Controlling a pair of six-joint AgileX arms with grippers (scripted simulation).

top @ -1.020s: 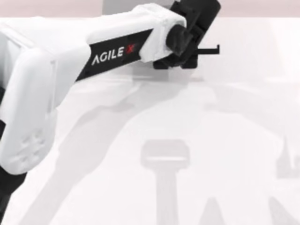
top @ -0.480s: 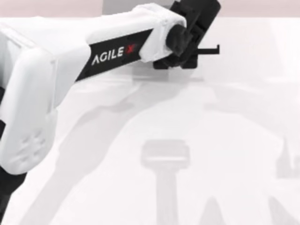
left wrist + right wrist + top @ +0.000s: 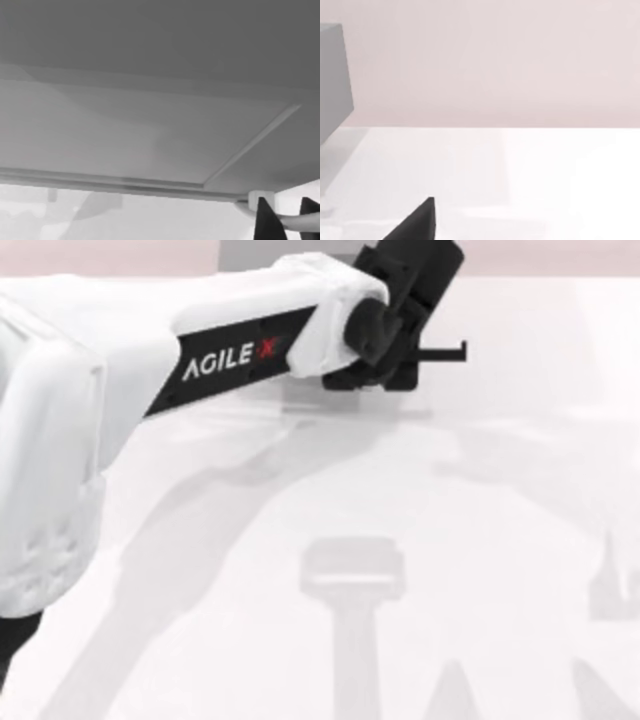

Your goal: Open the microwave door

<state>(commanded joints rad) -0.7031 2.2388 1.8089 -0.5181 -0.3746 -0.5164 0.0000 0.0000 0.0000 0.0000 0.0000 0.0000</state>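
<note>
Left wrist view: my left gripper [image 3: 282, 220] straddles the microwave door [image 3: 150, 135] handle [image 3: 265, 210], grip uncertain; next, pull outward.

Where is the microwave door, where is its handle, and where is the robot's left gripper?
microwave door [image 3: 130, 130]: left wrist view, on its grey window.
handle [image 3: 295, 221]: left wrist view, on the pale bar beside the fingertips.
left gripper [image 3: 286, 220]: left wrist view, midway between its two dark fingertips.
</note>
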